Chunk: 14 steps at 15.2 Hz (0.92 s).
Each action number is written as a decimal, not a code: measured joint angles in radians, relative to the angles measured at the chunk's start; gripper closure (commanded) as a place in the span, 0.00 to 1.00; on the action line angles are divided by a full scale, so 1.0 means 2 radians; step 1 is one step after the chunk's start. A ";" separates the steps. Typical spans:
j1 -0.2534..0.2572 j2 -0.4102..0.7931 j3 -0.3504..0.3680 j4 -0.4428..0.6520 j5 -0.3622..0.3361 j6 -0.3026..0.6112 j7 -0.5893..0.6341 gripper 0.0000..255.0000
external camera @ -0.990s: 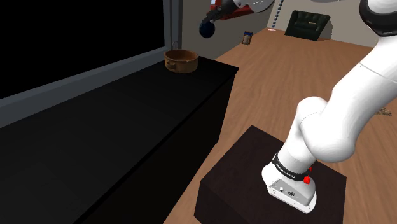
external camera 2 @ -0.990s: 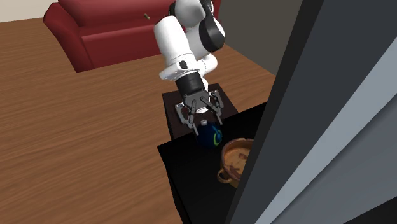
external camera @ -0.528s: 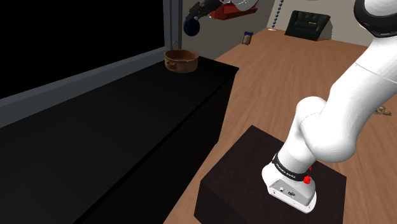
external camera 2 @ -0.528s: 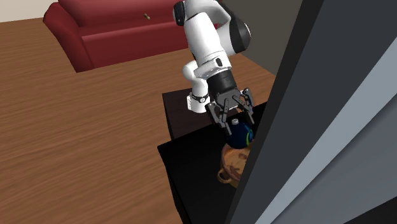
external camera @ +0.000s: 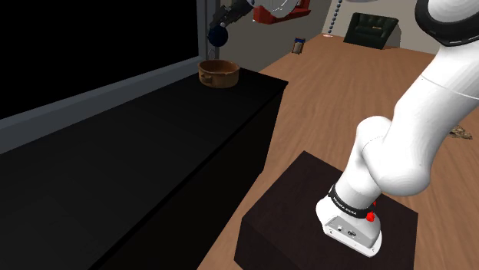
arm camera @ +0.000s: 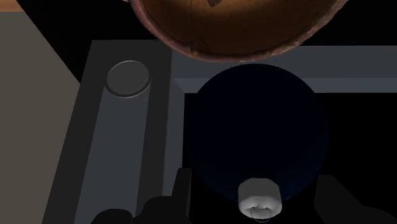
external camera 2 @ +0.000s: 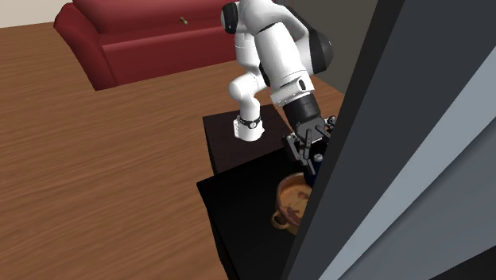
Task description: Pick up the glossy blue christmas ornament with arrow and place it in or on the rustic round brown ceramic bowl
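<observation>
since a second ago the arm has swung toward the shoulder view's left, carrying the tool (external camera: 229,15) and the ornament (external camera: 219,35) from well to one side of the bowl (external camera: 219,73) to a spot in the air above it. the tool's two black fingers (arm camera: 181,191) are closed on the ornament, one on each side of the ball, so it hangs clear of the worktop (external camera: 153,153). the ornament is a smooth, round ball of very dark blue, with a small pale cap (arm camera: 259,197) and a thin wire loop at the end nearest the tool. the bowl is round and brown, with a thick uneven rim and a mottled, rough-looking inside, and it stands near the far corner of the flat black worktop. the wrist view gives the cap, the loop and the bowl's grain, with the rim just beyond the ball and a grey ledge under it. the second exterior view shows the bowl's small side handle and a dark wall edge covering part of the ornament. the shoulder view shows the gap between ball and bowl.
</observation>
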 measured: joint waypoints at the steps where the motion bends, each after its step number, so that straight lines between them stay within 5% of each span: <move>1: 0.001 0.001 0.000 -0.007 0.005 0.007 -0.005 1.00; 14: 0.019 0.019 -0.012 -0.066 0.096 0.075 -0.092 1.00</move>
